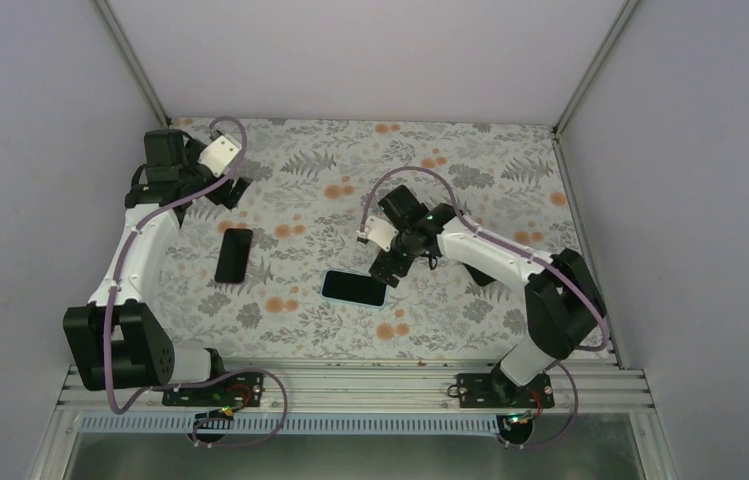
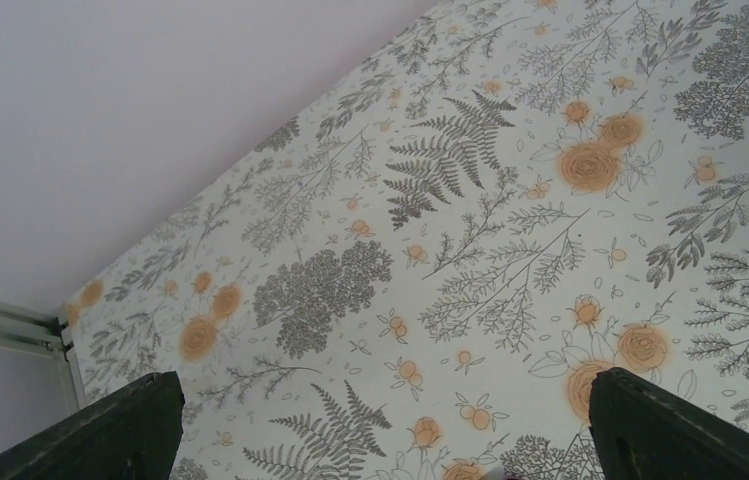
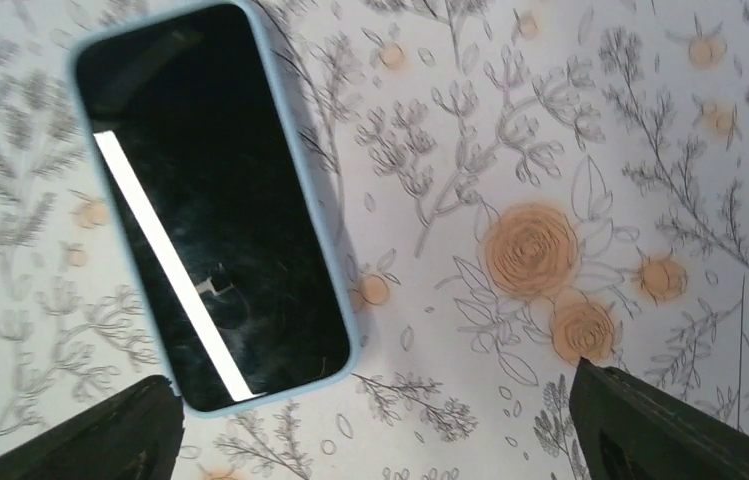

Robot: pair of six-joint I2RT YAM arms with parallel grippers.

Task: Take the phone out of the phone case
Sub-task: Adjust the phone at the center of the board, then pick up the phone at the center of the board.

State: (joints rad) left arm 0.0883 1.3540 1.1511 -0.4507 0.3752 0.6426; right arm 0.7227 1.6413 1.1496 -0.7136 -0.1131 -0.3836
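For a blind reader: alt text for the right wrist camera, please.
A glossy black phone in a pale blue case lies flat on the floral-printed table cover, a light strip reflected on its screen. The right gripper hangs open, its dark fingertips at the bottom corners, holding nothing.

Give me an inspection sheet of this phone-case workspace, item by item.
Surface: floral-printed tabletop, flat.
Job's things: glossy black slab with pale blue rim lies flat below the right gripper; second dark rectangular slab apart, nearer the left gripper; phone or case unclear.
Clutter: a third dark slab, partly hidden under the right arm.
Grippers: left open, empty, over bare print; right open, empty.
Cables: purple cables run to both grippers.
Surroundings: plain pale walls, metal rail at near edge.
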